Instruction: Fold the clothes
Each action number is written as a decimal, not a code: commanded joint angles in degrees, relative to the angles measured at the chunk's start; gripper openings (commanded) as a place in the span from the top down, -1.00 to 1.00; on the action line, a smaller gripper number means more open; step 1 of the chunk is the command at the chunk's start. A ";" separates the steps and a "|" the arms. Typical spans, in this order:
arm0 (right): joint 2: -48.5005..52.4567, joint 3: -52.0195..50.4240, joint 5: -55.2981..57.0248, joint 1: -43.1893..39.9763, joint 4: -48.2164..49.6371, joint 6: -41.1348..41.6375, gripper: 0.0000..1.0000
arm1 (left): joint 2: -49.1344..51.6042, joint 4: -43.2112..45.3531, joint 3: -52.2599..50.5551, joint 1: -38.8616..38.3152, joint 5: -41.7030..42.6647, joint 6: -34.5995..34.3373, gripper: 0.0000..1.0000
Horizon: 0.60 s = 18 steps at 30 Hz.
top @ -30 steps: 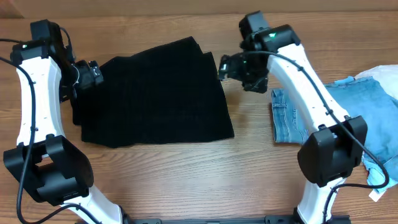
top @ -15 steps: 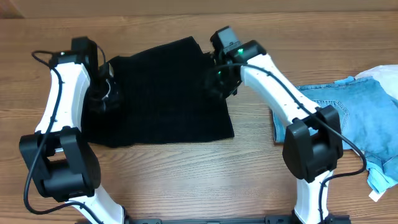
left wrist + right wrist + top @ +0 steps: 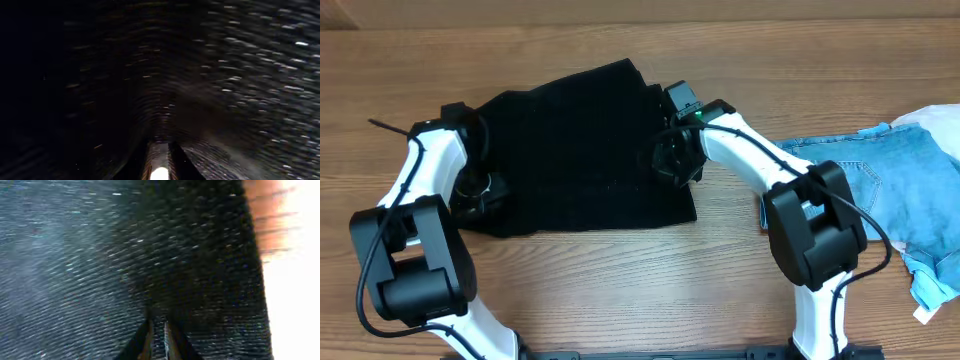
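The black knit garment [image 3: 580, 150] lies spread flat on the desk [image 3: 620, 290], left of centre, with its upper right corner rising to a point and its lower edge running roughly straight. No buttons can be made out on it from above. The light-blue denim [image 3: 890, 200] lies well apart at the desk's right edge, rumpled, with a pocket seam showing.

The left arm [image 3: 420, 180] bends down to the garment's left border, and the left jaws sit low on that edge near its lower corner. In the left wrist view dark ribbed knit fills the frame, and the 2 fingers [image 3: 177, 165] stand drawn nearly together with only a thin bright slit between them. I cannot tell whether cloth is caught there.

The right arm [image 3: 750, 150] reaches across to the garment's right border, and the right jaws press down about midway along that edge. In the right wrist view its 2 fingers [image 3: 140, 342] are likewise almost closed against the knit, with bare wood showing at upper right. Whether they pinch fabric is unclear.
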 commanded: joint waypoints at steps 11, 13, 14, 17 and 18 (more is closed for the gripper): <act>3.89 -0.57 9.75 -0.94 0.33 3.19 0.74 | 0.20 0.02 -0.55 12.02 -10.56 -7.58 0.61; 4.28 -0.57 10.54 -1.99 -0.20 4.07 0.77 | 0.20 0.46 -0.55 14.36 -10.58 -7.58 0.60; 4.28 -0.57 11.74 -2.49 -0.81 4.96 0.79 | 0.20 0.92 -0.55 15.45 -10.54 -7.58 0.58; 4.28 -0.55 12.26 -4.85 -2.21 4.92 0.92 | 0.20 1.57 -0.50 17.62 -10.38 -7.56 0.58; 4.26 -0.42 12.28 -5.49 -2.86 4.92 0.92 | 0.17 1.38 -0.35 17.62 -10.03 -7.34 0.63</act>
